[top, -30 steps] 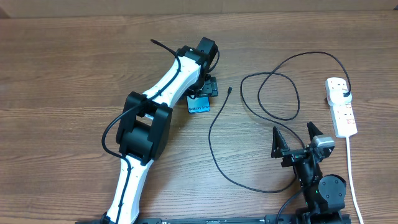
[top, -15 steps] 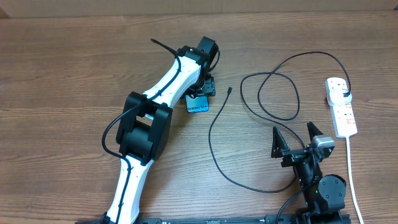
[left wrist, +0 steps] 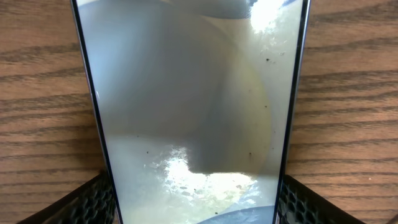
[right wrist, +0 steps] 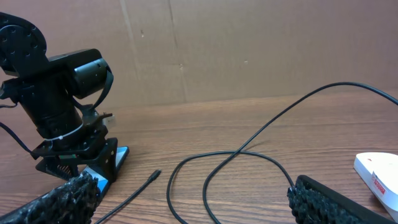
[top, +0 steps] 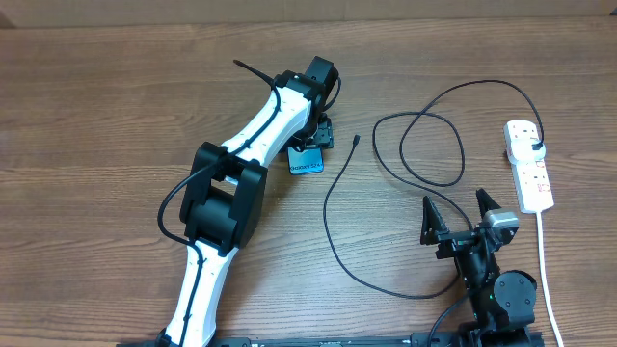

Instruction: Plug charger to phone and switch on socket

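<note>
Jaws of the left gripper (top: 310, 146) pinched the slim cyan-screened phone (top: 307, 162) mid-frame, while the right gripper (top: 453, 198) gaped wide, lower right.

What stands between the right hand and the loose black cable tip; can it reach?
Probably yes. The right hand is open, and only bare table and a cable loop lie between it and the cable tip. The left arm is at the phone, beside the tip, not across the way.
</note>
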